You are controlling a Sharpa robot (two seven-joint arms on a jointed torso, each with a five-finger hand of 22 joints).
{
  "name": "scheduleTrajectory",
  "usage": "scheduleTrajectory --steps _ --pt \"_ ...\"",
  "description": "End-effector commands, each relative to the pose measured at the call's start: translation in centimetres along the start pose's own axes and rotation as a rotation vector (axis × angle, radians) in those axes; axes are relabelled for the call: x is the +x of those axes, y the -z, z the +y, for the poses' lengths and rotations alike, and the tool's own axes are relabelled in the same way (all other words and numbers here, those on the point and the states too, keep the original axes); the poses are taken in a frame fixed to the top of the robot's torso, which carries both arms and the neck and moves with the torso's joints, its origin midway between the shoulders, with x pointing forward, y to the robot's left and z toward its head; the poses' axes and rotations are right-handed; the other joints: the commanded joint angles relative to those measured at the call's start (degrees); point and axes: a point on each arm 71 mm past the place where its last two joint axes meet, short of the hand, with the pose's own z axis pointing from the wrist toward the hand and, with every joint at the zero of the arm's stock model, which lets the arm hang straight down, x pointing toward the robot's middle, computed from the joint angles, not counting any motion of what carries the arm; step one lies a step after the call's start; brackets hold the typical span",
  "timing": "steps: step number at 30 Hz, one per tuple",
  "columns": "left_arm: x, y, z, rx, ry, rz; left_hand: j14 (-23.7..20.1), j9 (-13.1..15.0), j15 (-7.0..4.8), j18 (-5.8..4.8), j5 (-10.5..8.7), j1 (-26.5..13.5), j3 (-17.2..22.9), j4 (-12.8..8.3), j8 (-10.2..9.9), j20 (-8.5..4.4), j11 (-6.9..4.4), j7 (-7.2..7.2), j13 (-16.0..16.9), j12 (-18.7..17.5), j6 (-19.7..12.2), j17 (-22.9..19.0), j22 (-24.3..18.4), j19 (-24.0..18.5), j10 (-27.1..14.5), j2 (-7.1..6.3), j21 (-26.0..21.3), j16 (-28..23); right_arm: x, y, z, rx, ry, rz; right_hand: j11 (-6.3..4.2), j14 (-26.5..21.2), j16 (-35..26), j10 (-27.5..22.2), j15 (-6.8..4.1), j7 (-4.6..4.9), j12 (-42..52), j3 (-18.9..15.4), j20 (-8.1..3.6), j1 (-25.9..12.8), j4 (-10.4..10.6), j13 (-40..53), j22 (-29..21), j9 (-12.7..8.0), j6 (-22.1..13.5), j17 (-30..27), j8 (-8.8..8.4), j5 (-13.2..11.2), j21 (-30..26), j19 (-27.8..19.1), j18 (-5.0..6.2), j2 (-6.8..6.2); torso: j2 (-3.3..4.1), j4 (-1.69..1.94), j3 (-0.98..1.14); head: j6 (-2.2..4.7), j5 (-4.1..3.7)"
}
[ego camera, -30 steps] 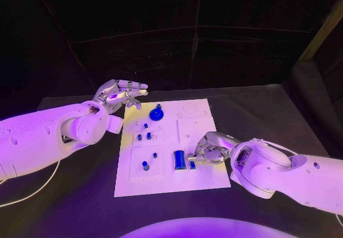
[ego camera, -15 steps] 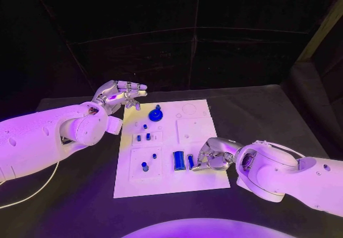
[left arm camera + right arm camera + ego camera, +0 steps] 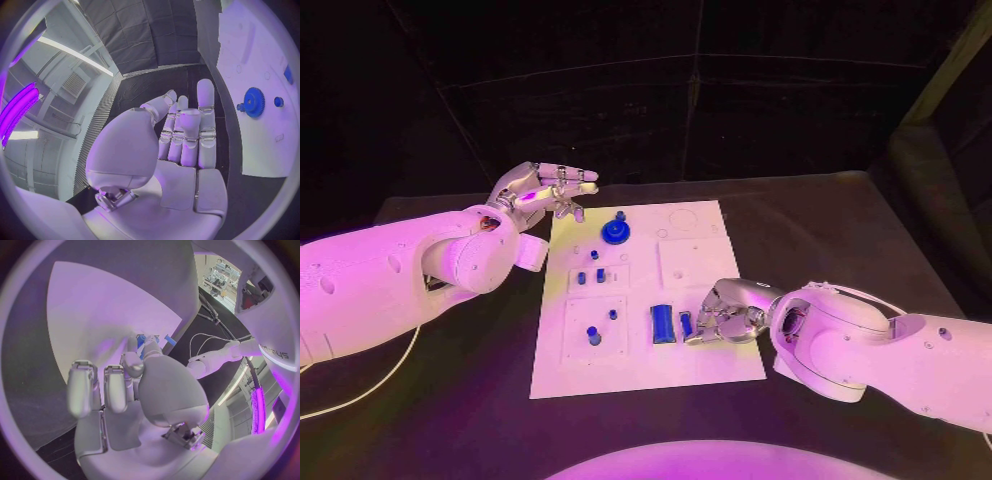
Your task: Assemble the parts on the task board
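The white task board point(image 3: 708, 362) lies in the middle of the table. A blue gear point(image 3: 615, 231) stands near its far edge and shows on the board point(image 3: 250, 60) in the left wrist view. Several small blue pegs point(image 3: 599, 275) stand in the left half. A wide blue block point(image 3: 662, 323) and a narrow blue part point(image 3: 685, 324) stand side by side. My right hand point(image 3: 728, 312) hovers shut beside the narrow part, whose blue point(image 3: 142, 339) shows past the thumb of my right hand point(image 3: 134, 390). My left hand point(image 3: 545, 188) hovers open off the board's far left corner, fingers straight point(image 3: 187, 135).
Black tabletop point(image 3: 848, 230) surrounds the board on all sides. A pale cable point(image 3: 365, 385) runs across the table at the near left, under my left arm. The board's right half holds shallow recesses point(image 3: 689, 258).
My right hand has slid a little toward the near edge of the board and is now beside the narrow blue part. The left hand has stayed where it was.
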Motion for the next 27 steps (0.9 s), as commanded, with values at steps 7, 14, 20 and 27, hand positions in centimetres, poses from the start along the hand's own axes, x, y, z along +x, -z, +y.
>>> scheduleTrajectory --steps 7,14,20,27 --pt "0.1 -0.03 -0.13 0.006 0.006 0.009 -0.4 -0.1 -0.09 0.68 0.33 0.0 -0.4 0.0 0.1 0.03 -0.08 -0.13 0.0 0.3 -0.3 0.0 -0.1 -0.3 -0.3 0.65 -0.3 -0.4 -0.15 -0.73 -0.4 0.033 0.005 -0.016 0.13 3.7 0.1 0.2 -0.13 0.09 0.0 -0.3 -0.24 -0.3 0.5 0.1 2.7 0.1 0.1 2.5 0.1 0.5 0.1 0.8 -0.35 1.06 0.03 0.02 0.04 -0.18 0.14" --pt "0.1 -0.06 -0.12 0.005 0.006 0.01 -0.4 -0.1 -0.09 0.68 0.33 0.0 -0.4 0.0 0.1 0.03 -0.08 -0.13 0.0 0.3 -0.3 0.0 -0.1 -0.3 -0.3 0.65 -0.3 -0.4 -0.09 -1.02 -0.55 0.043 0.013 -0.006 0.09 3.7 0.1 0.2 -0.15 0.04 -0.1 -0.6 -0.24 0.1 0.1 0.1 2.7 0.1 0.0 2.5 0.08 0.5 0.1 0.8 -0.35 0.75 0.01 -0.06 0.04 -0.2 0.2" --pt "0.12 -0.07 -0.11 0.004 0.006 0.01 -0.4 -0.1 -0.09 0.68 0.33 0.0 -0.4 0.0 0.1 0.03 -0.08 -0.13 0.0 0.3 -0.3 0.0 -0.1 -0.3 -0.3 0.65 -0.3 -0.4 -0.04 -1.08 -0.49 0.042 0.015 -0.001 0.05 3.7 0.0 0.1 -0.19 0.0 -0.2 -0.9 -0.27 1.2 -0.8 0.1 2.7 0.2 0.0 2.5 0.08 0.1 0.1 0.8 -0.35 0.37 -0.04 -0.11 0.05 -0.2 0.18" --pt "0.11 -0.09 -0.09 0.004 0.006 0.01 -0.4 -0.1 -0.08 0.68 0.33 0.0 -0.5 0.0 0.1 0.03 -0.08 -0.13 0.1 0.4 -0.3 -0.1 -0.1 -0.3 -0.3 0.66 -0.3 -0.4 -0.15 -0.81 -0.25 0.013 -0.038 -0.016 0.31 3.6 -0.1 -0.2 -0.03 0.34 -1.1 -2.3 -0.21 0.4 -0.7 -0.5 2.4 0.2 -0.3 2.2 -0.1 -0.9 -0.1 0.7 -0.3 -0.66 -0.1 -0.07 0.08 -0.07 0.09"
